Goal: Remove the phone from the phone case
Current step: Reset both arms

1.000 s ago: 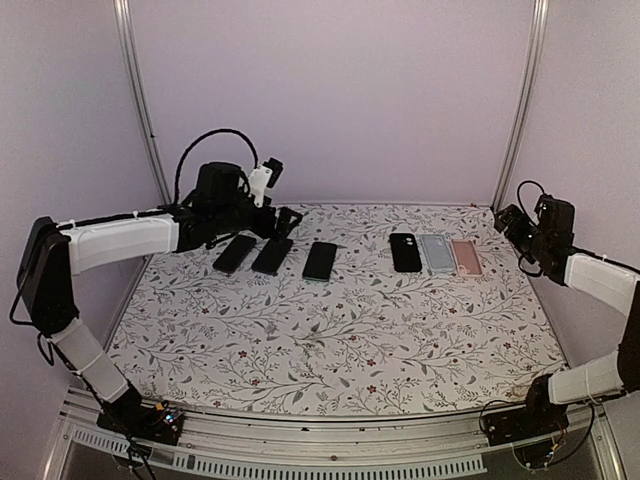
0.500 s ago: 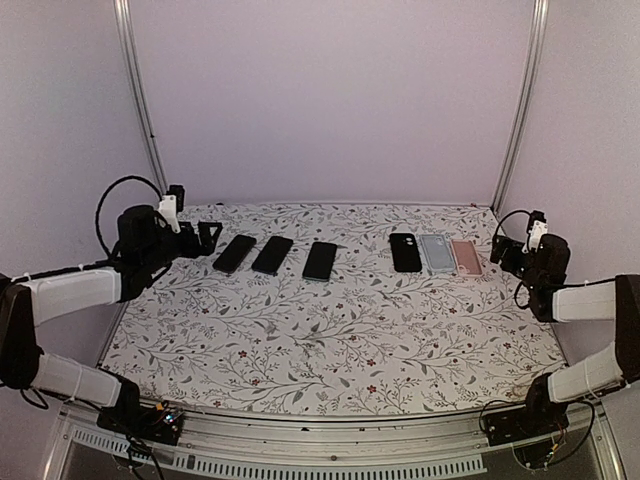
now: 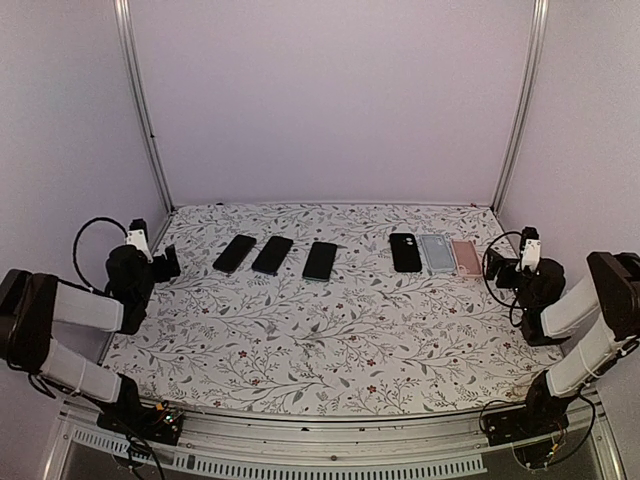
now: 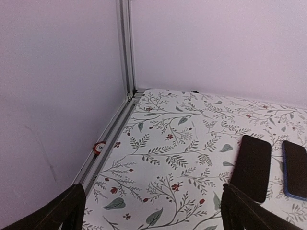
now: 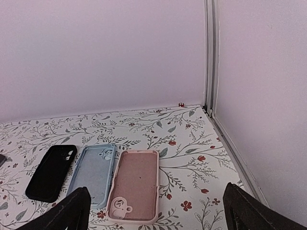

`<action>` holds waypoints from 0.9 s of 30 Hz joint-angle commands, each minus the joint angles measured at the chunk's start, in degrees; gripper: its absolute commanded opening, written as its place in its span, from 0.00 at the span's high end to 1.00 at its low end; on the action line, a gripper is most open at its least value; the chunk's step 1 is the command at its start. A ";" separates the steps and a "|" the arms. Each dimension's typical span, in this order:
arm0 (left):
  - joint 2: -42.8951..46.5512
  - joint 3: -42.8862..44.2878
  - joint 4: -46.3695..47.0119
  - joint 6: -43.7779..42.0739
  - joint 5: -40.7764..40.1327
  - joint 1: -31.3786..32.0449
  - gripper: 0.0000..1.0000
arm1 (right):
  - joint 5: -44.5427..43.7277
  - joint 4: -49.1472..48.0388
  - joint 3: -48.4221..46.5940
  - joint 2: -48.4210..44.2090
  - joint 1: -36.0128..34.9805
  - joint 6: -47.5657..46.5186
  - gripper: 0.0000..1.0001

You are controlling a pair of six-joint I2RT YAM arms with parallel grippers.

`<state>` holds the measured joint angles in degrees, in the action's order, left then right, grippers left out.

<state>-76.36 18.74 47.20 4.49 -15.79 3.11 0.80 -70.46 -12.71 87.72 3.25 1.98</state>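
Three dark phones lie in a row at the back left: left phone (image 3: 235, 253), middle phone (image 3: 272, 255), right phone (image 3: 320, 260). Three empty cases lie at the back right: black case (image 3: 405, 252), light blue case (image 3: 436, 253), pink case (image 3: 466, 257). My left gripper (image 3: 168, 262) is open and empty, low at the left edge, apart from the phones. In the left wrist view (image 4: 153, 218) two phones (image 4: 252, 167) (image 4: 295, 170) lie ahead to the right. My right gripper (image 3: 495, 266) is open and empty beside the pink case (image 5: 135, 184); the blue case (image 5: 93, 173) and black case (image 5: 52, 171) lie left of it.
The floral table cloth (image 3: 330, 330) covers the table. Aluminium frame posts stand at the back left corner (image 4: 125, 48) and the back right corner (image 5: 211, 52). A metal rail (image 4: 103, 153) runs along the left edge. Purple walls close three sides.
Both arms have drawn back and come down. The left gripper left the phones and moved to the left edge. The right gripper sank toward the table by the pink case.
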 commanded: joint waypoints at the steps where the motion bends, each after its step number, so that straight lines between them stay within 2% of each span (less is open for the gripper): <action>1: -4.39 -1.20 11.64 -1.88 -1.84 -2.34 0.01 | 1.08 -2.95 -1.52 0.45 -0.35 -1.01 0.01; 3: -6.99 -3.56 19.60 -2.86 2.52 -2.50 0.01 | 2.63 -1.77 -2.11 0.68 -0.35 -1.31 0.01; 6: -13.71 -8.64 35.58 -3.03 1.77 -2.48 0.01 | 5.55 -0.87 -2.84 0.78 -0.35 -3.37 0.01; 7: -13.00 -8.94 36.06 -2.96 2.75 -2.42 0.01 | 5.61 -0.84 -2.83 0.78 -0.35 -3.61 0.01; 9: -12.33 -7.76 31.02 -2.68 3.54 -2.50 0.01 | 5.62 -0.82 -2.92 0.78 -0.35 -3.66 0.01; 10: -13.57 -7.31 32.85 -3.58 4.23 -2.50 0.01 | 5.66 -0.85 -2.96 0.83 -0.35 -3.65 0.01; 12: -12.54 -5.22 26.77 -3.52 5.68 -2.37 0.01 | 5.70 -0.79 -2.88 0.87 -0.35 -3.69 0.01; 14: -13.37 -5.24 29.02 -4.25 5.98 -2.03 0.01 | 5.71 -0.84 -2.91 0.83 -0.35 -3.69 0.01; 17: -12.88 -4.67 26.80 -4.40 6.35 -1.71 0.01 | 5.66 -0.76 -2.93 0.86 -0.35 -3.65 0.01; 27: -13.29 -4.77 27.77 -4.40 6.19 -1.71 0.01 | 5.79 -0.76 -3.00 0.94 -0.35 -3.72 0.01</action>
<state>-89.27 13.39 73.45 0.73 -10.24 1.13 5.98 -70.91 -14.68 87.99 3.25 -1.23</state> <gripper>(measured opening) 0.994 0.989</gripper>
